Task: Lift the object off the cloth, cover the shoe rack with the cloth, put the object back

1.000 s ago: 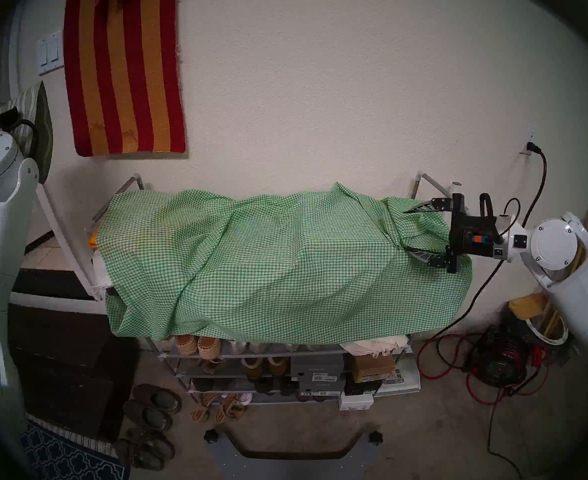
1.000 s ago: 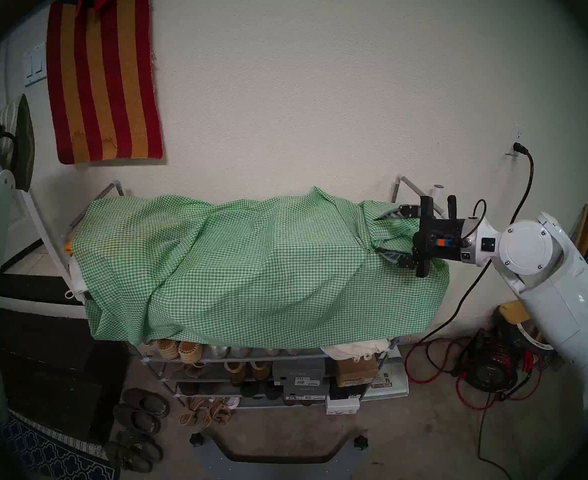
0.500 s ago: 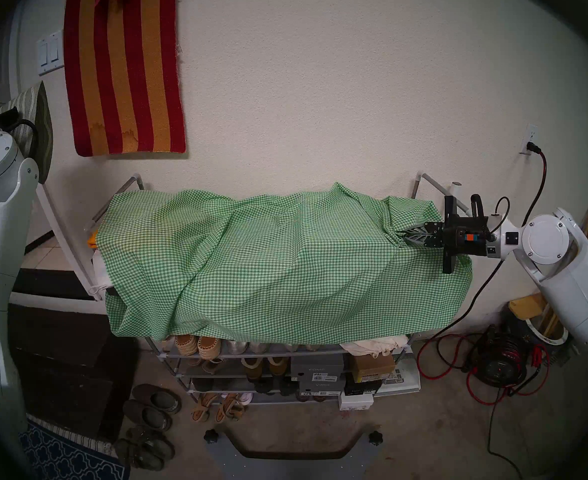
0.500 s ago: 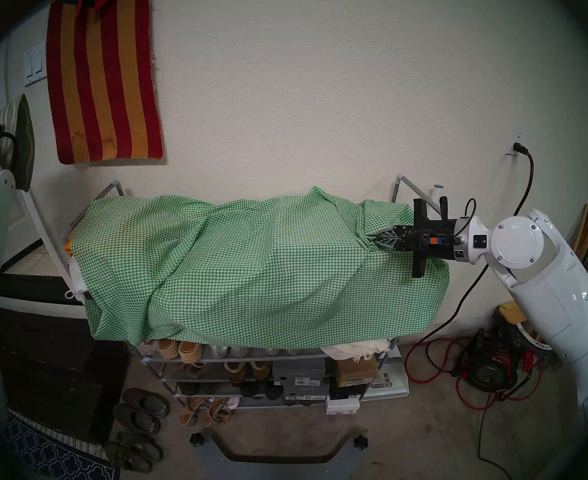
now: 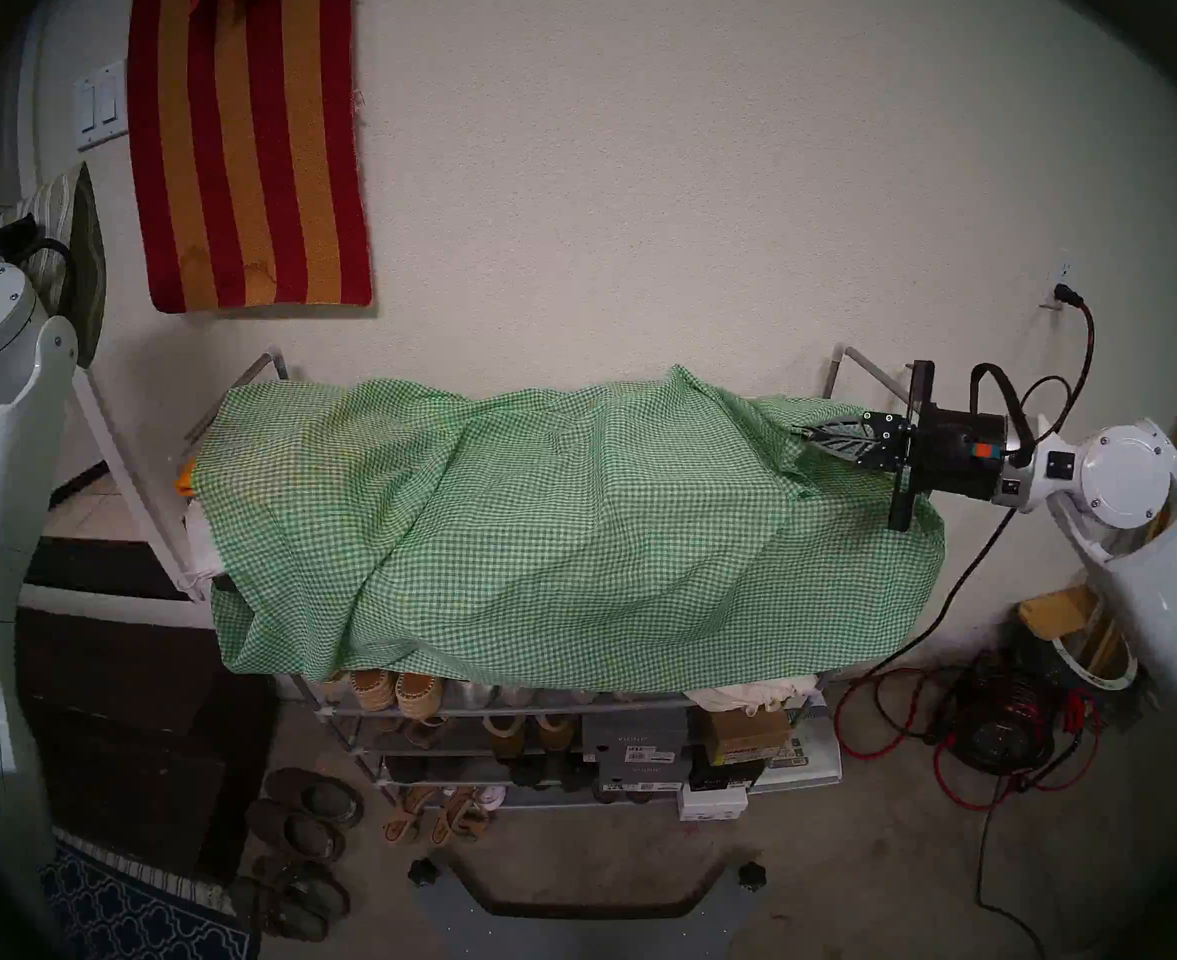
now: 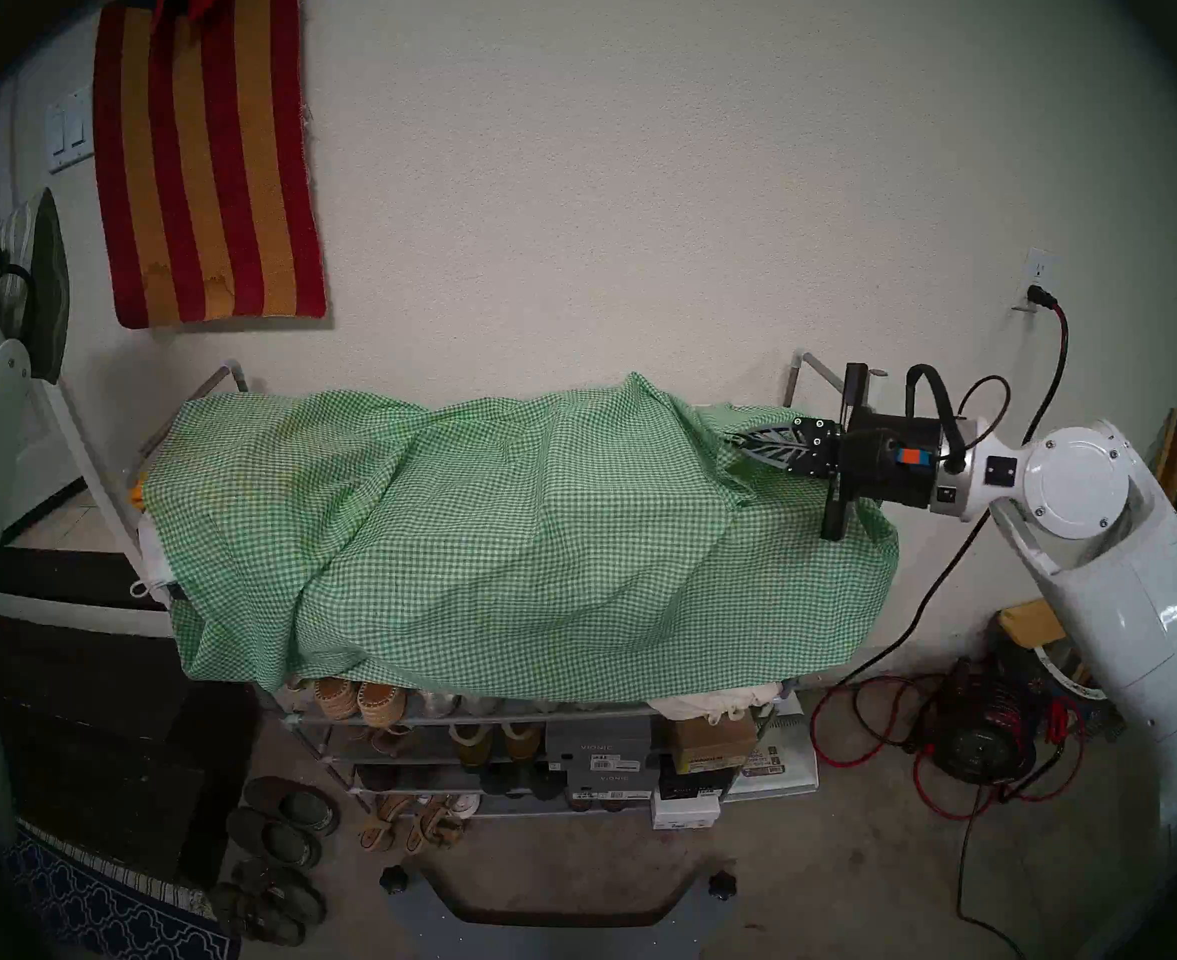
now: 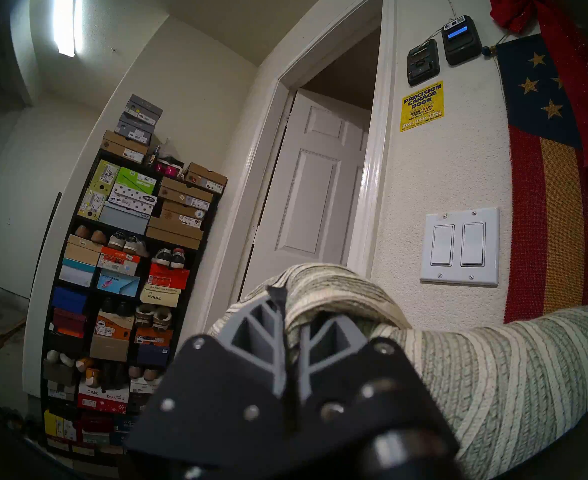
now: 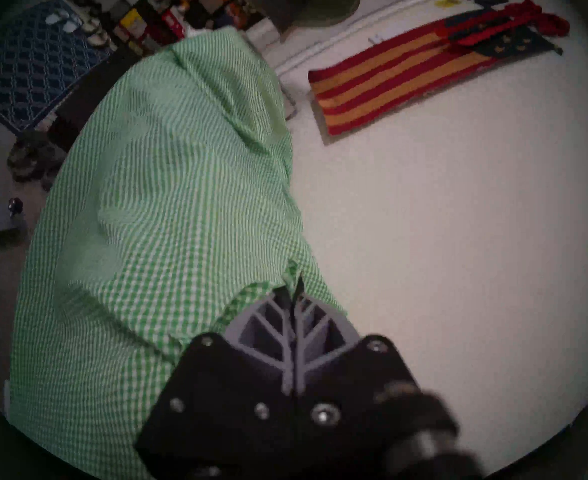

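The green-and-white check cloth (image 5: 537,522) lies draped over the top of the shoe rack (image 5: 502,713) and hangs over its front; it also shows in the other head view (image 6: 502,536). My right gripper (image 5: 804,433) is shut on a fold of the cloth at the rack's right end, as the right wrist view shows (image 8: 294,288). My left gripper (image 7: 285,295) is shut on the brim of the striped sun hat (image 7: 493,365) and holds it high at the far left, by the doorway. In the head view only the hat's edge (image 5: 83,245) shows behind my left arm.
A red-and-orange striped flag (image 5: 246,141) hangs on the wall. A black cable (image 5: 1084,356) runs from the wall outlet past my right wrist to a red cable reel (image 5: 1001,730) on the floor. Loose shoes (image 5: 308,820) and a dark chest (image 5: 135,730) sit left of the rack.
My right gripper was open around the cloth fold, closed on it, and has now risen a little with the fold pinched. The left arm and the hat have not moved.
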You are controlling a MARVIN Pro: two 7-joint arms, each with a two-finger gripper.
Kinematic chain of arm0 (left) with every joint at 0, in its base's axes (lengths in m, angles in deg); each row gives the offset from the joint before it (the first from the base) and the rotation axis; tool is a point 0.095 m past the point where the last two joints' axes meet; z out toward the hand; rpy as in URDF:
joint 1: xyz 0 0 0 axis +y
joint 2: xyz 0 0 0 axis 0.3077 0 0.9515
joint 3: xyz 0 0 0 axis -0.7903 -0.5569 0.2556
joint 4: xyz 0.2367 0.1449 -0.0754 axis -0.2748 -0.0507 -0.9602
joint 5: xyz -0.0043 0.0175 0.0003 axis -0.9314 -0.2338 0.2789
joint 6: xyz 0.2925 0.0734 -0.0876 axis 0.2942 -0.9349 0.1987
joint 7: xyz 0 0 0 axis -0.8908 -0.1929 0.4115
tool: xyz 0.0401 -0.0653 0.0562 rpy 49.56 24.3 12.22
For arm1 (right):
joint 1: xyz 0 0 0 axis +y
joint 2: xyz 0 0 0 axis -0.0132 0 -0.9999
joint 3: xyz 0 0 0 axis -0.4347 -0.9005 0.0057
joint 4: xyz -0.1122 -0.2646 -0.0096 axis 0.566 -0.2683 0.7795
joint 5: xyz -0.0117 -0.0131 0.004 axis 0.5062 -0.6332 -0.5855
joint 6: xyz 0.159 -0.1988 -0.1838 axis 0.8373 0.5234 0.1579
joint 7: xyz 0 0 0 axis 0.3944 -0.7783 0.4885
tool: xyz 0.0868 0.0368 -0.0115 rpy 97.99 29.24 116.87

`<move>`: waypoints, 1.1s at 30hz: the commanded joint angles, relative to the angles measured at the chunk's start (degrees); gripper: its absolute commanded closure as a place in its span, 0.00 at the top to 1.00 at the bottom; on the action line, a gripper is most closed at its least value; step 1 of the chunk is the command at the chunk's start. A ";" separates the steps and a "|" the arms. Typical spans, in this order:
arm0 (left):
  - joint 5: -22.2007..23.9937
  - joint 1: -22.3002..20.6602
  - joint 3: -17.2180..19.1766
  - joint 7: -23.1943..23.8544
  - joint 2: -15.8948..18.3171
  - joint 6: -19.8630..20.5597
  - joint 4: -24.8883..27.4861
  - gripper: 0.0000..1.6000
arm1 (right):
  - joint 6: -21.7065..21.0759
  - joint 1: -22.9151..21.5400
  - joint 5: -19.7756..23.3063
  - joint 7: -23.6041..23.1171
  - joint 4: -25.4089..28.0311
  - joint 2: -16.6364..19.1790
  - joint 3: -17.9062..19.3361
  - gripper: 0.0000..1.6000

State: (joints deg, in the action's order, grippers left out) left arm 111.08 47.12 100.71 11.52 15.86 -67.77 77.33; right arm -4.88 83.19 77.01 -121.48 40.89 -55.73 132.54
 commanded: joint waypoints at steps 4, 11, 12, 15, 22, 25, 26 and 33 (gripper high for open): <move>-0.02 -0.13 0.07 0.00 0.10 0.00 0.20 0.00 | 0.26 8.18 13.52 -9.65 4.16 2.08 2.02 0.00; -0.02 -0.14 0.07 0.01 0.09 0.00 0.20 0.00 | 0.14 13.09 22.34 -17.49 3.71 3.26 4.76 0.00; -0.02 -0.14 0.07 0.01 0.09 0.00 0.20 0.00 | 0.11 13.93 23.67 -18.76 3.49 3.35 5.31 0.00; -0.03 -0.14 0.07 0.01 0.09 0.00 0.20 0.00 | 0.06 15.99 26.02 -22.16 2.32 4.38 5.90 0.00; -0.03 -0.14 0.08 0.01 0.08 0.01 0.21 0.00 | -1.07 20.02 29.63 -29.27 -1.50 4.99 3.66 0.00; -0.03 -0.15 0.07 0.02 0.08 0.00 0.20 0.00 | -1.51 22.65 25.13 -32.04 -1.86 5.13 -0.12 0.00; -0.03 -0.15 0.07 0.02 0.08 -0.01 0.19 0.00 | -1.23 22.96 23.91 -32.21 -2.00 4.79 -1.87 0.00; -0.04 -0.15 0.07 0.03 0.07 -0.01 0.17 0.00 | -0.02 26.66 15.58 -32.27 -5.40 1.93 -7.92 0.00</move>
State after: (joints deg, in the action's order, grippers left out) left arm 111.07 47.09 100.71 11.56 15.83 -67.77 77.31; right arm -5.96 104.74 98.99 -153.53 38.09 -51.39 131.85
